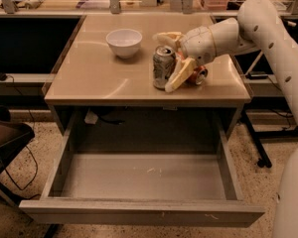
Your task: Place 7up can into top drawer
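While the gripper (pixel 173 56) hangs over the tabletop with fingers spread, nothing is pinched. Risk: an off-centre closure could tip the 7up can (pixel 163 68), or catch the orange-red can (pixel 199 75) just behind the near finger. 7up can: upright at the fingertips, seemingly partly between them. Top drawer (pixel 139 213): open, below and forward of the gripper.

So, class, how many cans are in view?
2. The 7up can stands upright on the table, the gripper around it, jaws open. The orange can lies just right of it, partly behind a jaw. None seen elsewhere.
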Tool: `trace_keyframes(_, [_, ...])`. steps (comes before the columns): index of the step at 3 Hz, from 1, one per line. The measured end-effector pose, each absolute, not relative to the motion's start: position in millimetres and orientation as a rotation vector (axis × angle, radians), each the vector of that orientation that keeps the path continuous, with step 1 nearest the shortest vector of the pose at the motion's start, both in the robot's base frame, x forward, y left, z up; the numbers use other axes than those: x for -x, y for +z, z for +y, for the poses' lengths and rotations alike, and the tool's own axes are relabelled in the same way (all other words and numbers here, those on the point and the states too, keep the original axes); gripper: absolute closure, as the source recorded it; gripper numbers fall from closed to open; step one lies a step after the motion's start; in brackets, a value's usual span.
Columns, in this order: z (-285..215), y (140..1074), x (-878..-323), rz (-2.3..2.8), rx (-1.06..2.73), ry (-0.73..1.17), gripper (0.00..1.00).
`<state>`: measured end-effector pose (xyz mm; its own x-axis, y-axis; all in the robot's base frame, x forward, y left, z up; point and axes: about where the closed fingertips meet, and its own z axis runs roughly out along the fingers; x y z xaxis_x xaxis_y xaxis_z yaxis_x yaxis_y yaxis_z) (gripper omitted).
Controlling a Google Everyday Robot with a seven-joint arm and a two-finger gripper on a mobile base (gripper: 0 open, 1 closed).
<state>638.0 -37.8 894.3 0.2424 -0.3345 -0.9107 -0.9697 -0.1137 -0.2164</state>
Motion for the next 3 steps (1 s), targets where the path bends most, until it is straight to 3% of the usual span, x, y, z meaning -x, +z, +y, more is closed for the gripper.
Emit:
trace_keyframes(1, [-37.8,894.3,-638.0,1.239,1.622,0.895,0.00])
trace_keyframes(2, [-37.8,894.3,-638.0,1.239,1.622,0.895,0.13])
trace_keyframes(3, [-37.8,894.3,-638.0,1.239,1.623,0.895,0.37])
